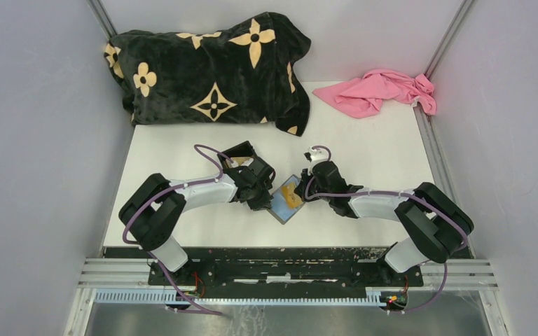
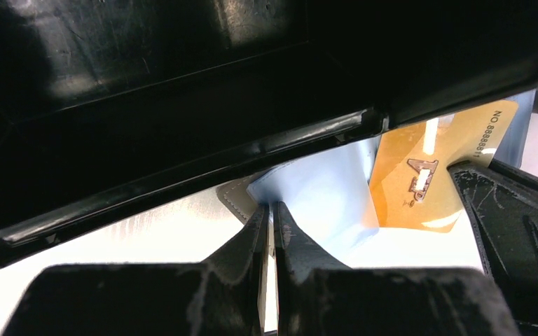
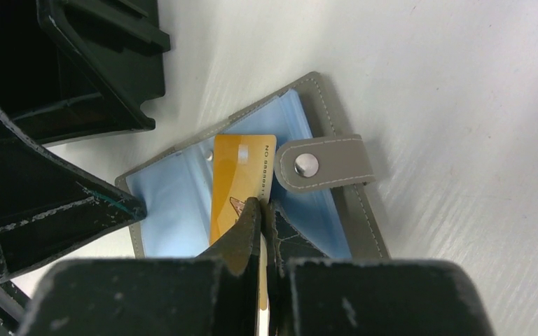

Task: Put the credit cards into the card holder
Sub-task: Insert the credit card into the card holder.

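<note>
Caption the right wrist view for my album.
Right gripper pinches a gold card over the open grey card holder.

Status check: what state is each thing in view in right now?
Grey bifold card holder: open, clasp tab unfastened.
Gold plastic card: pinched over the open holder, not fully in.
Left claw: shut on the holder's inner sleeve.
Right claw: shut on the gold card.
Black flower-patterned blanket: crumpled.
Pink cloth: crumpled.
</note>
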You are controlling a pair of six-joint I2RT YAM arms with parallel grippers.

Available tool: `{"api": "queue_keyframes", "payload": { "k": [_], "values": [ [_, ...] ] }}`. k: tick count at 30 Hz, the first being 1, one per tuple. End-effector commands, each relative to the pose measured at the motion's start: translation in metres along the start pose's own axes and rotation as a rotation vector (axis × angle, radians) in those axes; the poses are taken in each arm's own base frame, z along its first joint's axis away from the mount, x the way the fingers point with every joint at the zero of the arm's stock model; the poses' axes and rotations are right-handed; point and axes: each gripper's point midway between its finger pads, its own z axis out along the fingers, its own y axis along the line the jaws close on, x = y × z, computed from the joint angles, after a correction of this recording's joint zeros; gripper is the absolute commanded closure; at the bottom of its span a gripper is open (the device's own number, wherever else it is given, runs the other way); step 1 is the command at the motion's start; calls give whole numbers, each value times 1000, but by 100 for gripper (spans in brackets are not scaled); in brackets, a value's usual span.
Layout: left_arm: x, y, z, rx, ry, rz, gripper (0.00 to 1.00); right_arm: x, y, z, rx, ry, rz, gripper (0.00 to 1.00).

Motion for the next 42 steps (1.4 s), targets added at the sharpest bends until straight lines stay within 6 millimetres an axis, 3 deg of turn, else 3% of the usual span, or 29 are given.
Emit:
{"api": "queue_keyframes", "payload": {
  "k": [1, 14, 27, 35, 42],
  "values": [
    [-14, 102, 41, -362, -112, 81, 88, 59, -11, -12, 26, 189, -16, 99],
    [-23, 91, 39, -341, -131, 59, 87, 85, -1, -15, -43, 270, 13, 99],
    [-45, 57, 6, -247, -208, -6, 80, 94, 0, -10, -52, 296, 8, 99],
    [-54, 52, -17, -223, -254, -44, 77, 97, -2, -8, -40, 299, 12, 99],
    [-47, 55, -25, -201, -244, -66, 77, 93, 3, -5, -54, 300, 10, 99]
  ]
}}
